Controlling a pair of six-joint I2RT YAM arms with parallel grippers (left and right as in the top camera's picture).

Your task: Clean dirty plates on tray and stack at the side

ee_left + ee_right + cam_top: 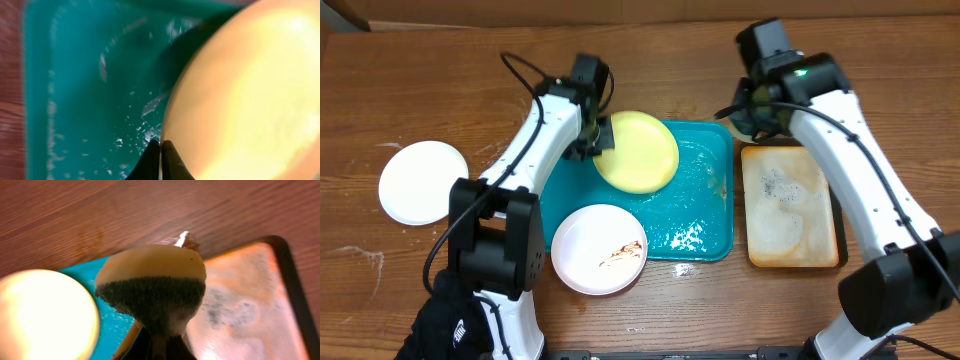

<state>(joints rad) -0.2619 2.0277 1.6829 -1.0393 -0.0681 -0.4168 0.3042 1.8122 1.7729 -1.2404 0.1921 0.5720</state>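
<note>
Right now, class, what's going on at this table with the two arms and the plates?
The left gripper is pinching the rim of the pale yellow plate, holding it over the wet teal tray. The right gripper is shut on a sponge near the cream tray, not touching the plate. A smeared white plate sits at the tray's near-left corner; another white plate lies on the table to the left.

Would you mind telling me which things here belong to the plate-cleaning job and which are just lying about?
Job: yellow plate in the left hand; smeared white plate; white plate on the table; teal tray; sponge in the right hand.
Lying about: cream tray; black cloth-like bundle.
</note>
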